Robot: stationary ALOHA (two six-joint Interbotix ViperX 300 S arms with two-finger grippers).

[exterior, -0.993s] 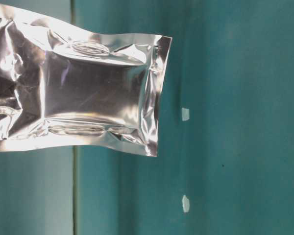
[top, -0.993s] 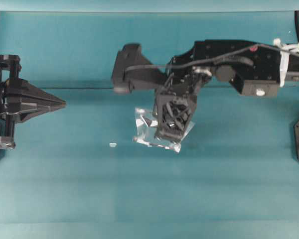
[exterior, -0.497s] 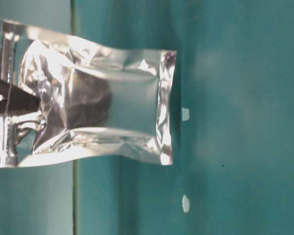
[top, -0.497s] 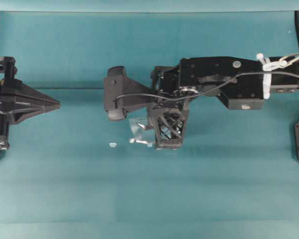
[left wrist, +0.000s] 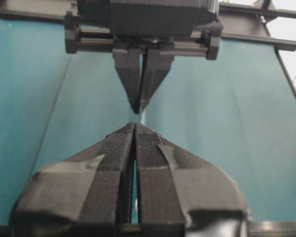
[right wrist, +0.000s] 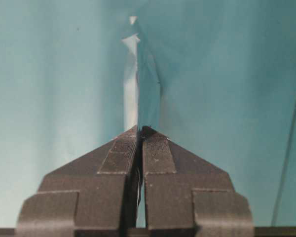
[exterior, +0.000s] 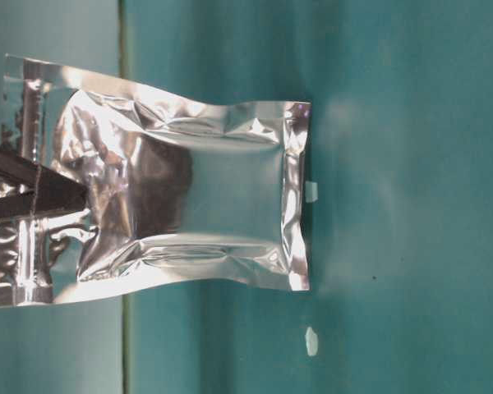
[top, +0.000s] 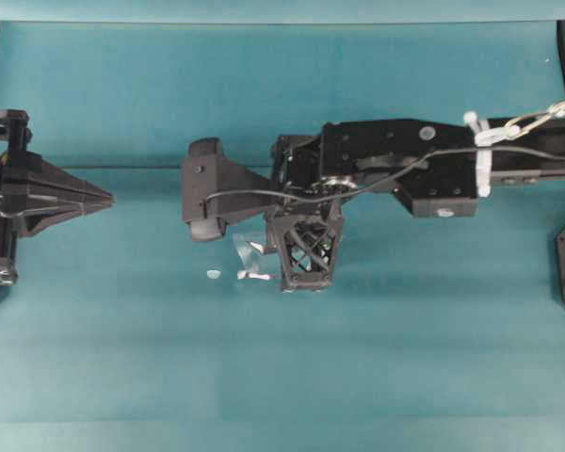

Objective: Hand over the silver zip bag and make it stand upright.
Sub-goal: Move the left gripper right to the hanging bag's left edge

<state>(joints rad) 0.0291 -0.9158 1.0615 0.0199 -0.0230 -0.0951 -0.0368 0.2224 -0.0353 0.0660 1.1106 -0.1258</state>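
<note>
The right hand (right wrist: pixel 139 129) is clenched on the silver zip bag (exterior: pixel 189 209), pinching it near the short end with the zip strip so the pouch hangs from the fingertips, seen edge-on in the right wrist view as a thin bright sliver. In the table-level view the crinkled foil pouch fills much of the frame, with the dark fingers (exterior: pixel 33 193) biting its zip end; its opposite sealed border sits against or just above the teal tabletop (exterior: pixel 411 246), though contact cannot be judged. From overhead the bag (top: pixel 252 259) shows only as a small glint below the right arm near the middle of the tabletop, beside a tiny white scrap (top: pixel 213 274). The left hand (top: pixel 102 198) sits well apart at the left edge, clenched on nothing, its tips pointing toward the bag.
</note>
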